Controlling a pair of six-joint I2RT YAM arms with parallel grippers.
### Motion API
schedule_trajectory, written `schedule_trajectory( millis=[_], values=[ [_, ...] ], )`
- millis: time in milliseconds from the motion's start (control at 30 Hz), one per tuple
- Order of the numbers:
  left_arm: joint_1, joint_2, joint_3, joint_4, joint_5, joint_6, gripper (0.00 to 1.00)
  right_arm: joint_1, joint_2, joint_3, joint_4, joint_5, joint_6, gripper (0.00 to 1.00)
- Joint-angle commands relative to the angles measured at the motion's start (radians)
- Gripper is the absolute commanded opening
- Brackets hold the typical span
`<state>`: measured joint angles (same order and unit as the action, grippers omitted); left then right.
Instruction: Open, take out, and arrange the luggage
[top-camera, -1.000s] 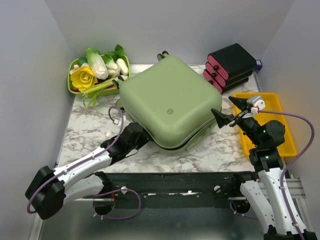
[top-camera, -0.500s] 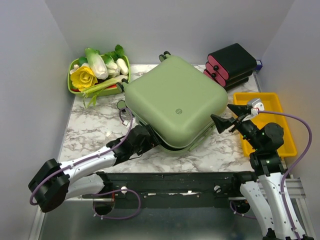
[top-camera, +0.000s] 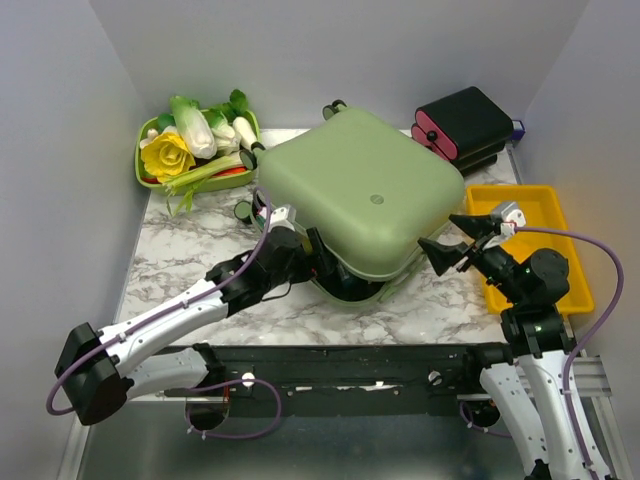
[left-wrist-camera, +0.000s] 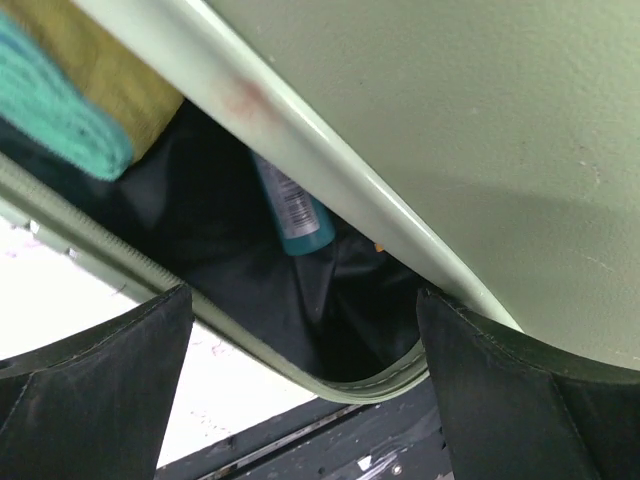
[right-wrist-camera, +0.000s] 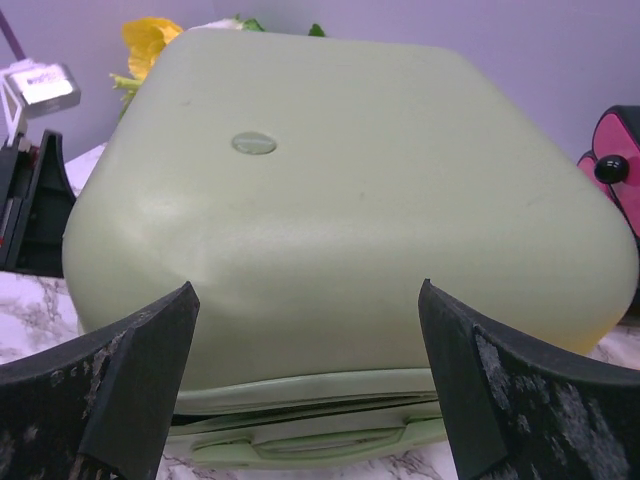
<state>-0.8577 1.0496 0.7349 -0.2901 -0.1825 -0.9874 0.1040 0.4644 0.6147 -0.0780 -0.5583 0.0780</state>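
The pale sage-green luggage lies mid-table with its lid tilted up at the near-left side. My left gripper is open and pushed under the raised lid edge. In the left wrist view the lid's outer shell is above, the black lining below, with a teal bottle and teal and mustard cloths inside. My right gripper is open and empty, just off the luggage's right corner. In the right wrist view it faces the shell, round logo and handle.
A green basket of toy vegetables stands at the back left. A black box with pink-red ends sits at the back right, also in the right wrist view. A shallow yellow tray lies at the right, beside my right arm.
My left arm has pushed forward and right under the lid, raising it. The luggage has shifted right. My right gripper has moved slightly lower and toward the front, still open.
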Motion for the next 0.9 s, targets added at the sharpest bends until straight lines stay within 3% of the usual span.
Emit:
schedule_trajectory(
  millis=[0, 200, 500, 733, 867],
  values=[
    [0.003, 0.064, 0.154, 0.115, -0.049, 0.061, 0.99, 0.003, -0.015, 0.025, -0.04, -0.054, 0.002, 1.0],
    [0.003, 0.151, 0.297, 0.115, -0.044, 0.122, 0.99, 0.005, -0.053, 0.072, -0.078, -0.13, -0.069, 1.0],
    [0.005, 0.246, 0.489, 0.086, -0.058, 0.184, 0.99, 0.005, -0.096, 0.2, -0.163, -0.307, -0.437, 1.0],
    [0.003, 0.334, 0.675, 0.028, -0.054, 0.237, 0.99, 0.003, 0.04, 0.301, -0.248, -0.206, -0.714, 1.0],
    [0.005, 0.391, 0.78, -0.012, -0.034, 0.259, 0.99, 0.003, 0.06, 0.281, -0.132, -0.068, -0.765, 1.0]
  ],
)
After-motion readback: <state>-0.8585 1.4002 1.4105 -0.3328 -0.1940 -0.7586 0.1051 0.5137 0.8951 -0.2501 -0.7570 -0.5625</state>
